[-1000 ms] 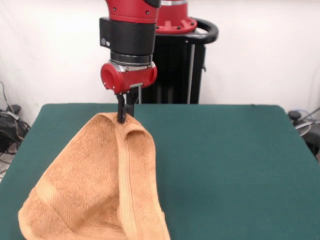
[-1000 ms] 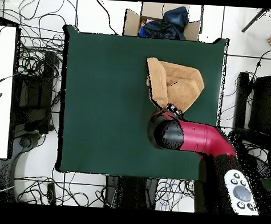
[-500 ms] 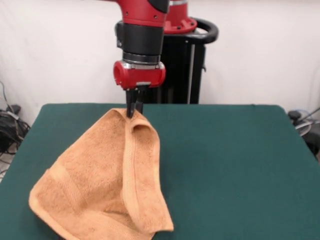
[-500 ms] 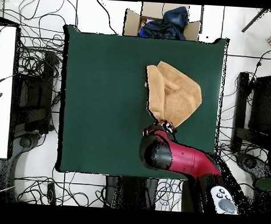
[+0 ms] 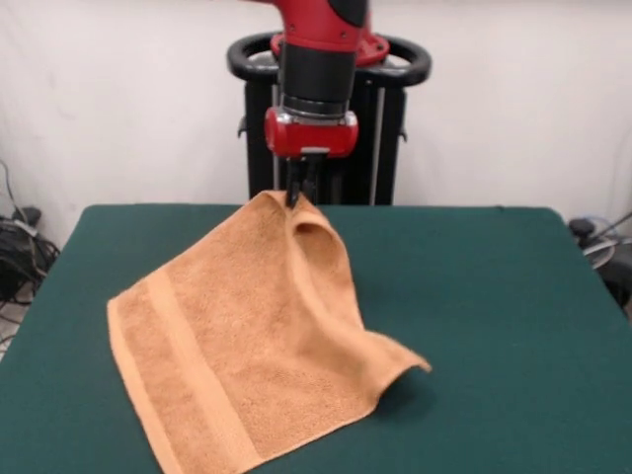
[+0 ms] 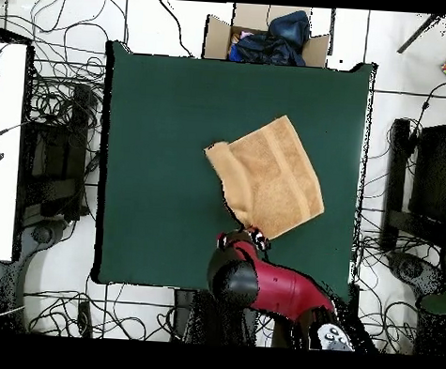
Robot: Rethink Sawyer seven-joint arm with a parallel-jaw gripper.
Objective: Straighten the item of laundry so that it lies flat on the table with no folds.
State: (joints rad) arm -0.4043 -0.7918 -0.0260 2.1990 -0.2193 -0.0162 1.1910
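The gripper (image 5: 293,195) pinches one corner of the towel (image 5: 247,336) above the table (image 5: 494,296) – the cloth slopes diagonally away from the pedestal (image 5: 331,118), one edge curled; cardboard box (image 6: 264,39) beyond.

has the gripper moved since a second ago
Yes. In the front view the gripper, shut on the towel corner, has shifted right and back toward the black pedestal, pulling the towel flatter over the table.
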